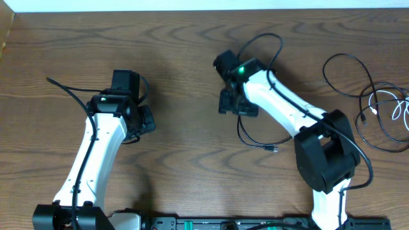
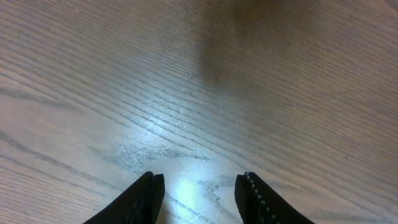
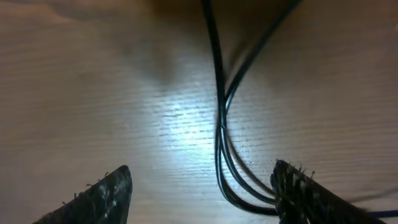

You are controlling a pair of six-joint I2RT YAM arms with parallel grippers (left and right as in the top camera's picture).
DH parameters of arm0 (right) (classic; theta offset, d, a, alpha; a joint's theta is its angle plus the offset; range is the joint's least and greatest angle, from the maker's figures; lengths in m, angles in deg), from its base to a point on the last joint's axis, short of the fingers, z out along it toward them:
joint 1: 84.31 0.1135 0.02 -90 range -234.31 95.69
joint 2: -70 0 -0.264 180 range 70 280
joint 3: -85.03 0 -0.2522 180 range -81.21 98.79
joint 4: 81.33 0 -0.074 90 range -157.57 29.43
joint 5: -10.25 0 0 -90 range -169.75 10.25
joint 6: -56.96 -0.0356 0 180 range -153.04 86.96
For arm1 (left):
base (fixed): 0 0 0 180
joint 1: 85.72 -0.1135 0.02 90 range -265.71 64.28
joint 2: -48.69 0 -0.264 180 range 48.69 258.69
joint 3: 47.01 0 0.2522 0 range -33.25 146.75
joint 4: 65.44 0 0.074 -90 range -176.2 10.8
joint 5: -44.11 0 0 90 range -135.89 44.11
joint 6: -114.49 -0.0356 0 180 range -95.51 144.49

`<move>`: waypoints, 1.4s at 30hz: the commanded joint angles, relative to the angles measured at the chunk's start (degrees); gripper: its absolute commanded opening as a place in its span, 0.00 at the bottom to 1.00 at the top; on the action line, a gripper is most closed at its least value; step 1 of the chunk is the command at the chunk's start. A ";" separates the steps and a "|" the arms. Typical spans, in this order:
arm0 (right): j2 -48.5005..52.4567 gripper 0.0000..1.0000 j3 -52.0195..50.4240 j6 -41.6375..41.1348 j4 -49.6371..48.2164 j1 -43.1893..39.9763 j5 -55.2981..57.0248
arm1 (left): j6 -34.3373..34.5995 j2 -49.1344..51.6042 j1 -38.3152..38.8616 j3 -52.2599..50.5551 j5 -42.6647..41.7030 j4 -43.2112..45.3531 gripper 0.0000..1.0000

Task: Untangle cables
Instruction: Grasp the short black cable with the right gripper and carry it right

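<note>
Your left end effector [image 2: 200, 177] hangs half-open over the desk [image 1: 179, 64], gripping nothing. Your right end effector [image 3: 202, 169], wide, straddles a black cable [image 3: 219, 112]; other cables [image 1: 383, 101], black and white, lie tangled far right.

Black cables [image 1: 376, 89] looped at right, white cable [image 1: 397, 114] among them

The wood-grain table [image 2: 186, 74] has a soft sheen; the cables [image 3: 219, 124] look smooth and glossy.
</note>
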 commanded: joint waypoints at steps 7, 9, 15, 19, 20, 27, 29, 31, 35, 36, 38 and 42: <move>-0.81 0.63 -11.13 -7.32 -12.96 0.48 4.00 | -1.16 -0.31 -0.24 -0.24 0.72 -0.26 0.43; -0.81 0.62 -12.04 -7.32 -14.53 0.48 4.00 | -1.16 -0.31 -0.24 -0.24 0.72 -0.37 0.43; -0.81 0.41 -12.13 -7.32 -14.73 0.50 4.44 | -1.16 -0.31 -0.24 -0.24 0.72 -1.22 0.43; -0.81 0.21 -12.15 -7.30 -14.29 0.50 4.44 | -1.16 -0.31 -0.24 -0.24 0.72 -1.53 0.43; -0.81 0.16 -12.15 -7.30 -13.92 0.50 4.44 | -1.16 -0.31 -0.24 -0.24 0.72 -1.53 0.43; -0.81 0.02 -12.17 -7.26 -12.52 0.48 5.05 | -1.16 -0.31 -0.24 -0.24 0.72 -1.55 0.43; -0.85 0.01 -12.11 -6.60 -12.59 0.44 5.05 | -1.16 -0.31 -0.24 -0.24 0.72 -1.55 0.43; -1.42 0.01 -11.50 -3.08 -12.59 -0.07 4.98 | -1.16 -0.31 -0.24 -0.24 0.72 -1.73 0.43; -7.08 0.01 -9.81 5.60 -12.46 -2.29 3.69 | -1.16 -0.31 -0.24 -0.24 0.72 -1.73 0.43; -8.63 0.01 -9.68 6.56 -12.57 -2.84 3.69 | -1.16 -0.31 -0.24 -0.24 0.72 -1.73 0.43; -13.18 0.01 -9.60 8.48 -12.79 -4.50 3.65 | -1.16 -0.31 -0.24 -0.24 0.72 -1.73 0.43; -21.64 0.01 -9.60 13.40 -12.52 -8.35 3.19 | -1.16 -0.31 -0.24 -0.24 0.72 -1.73 0.43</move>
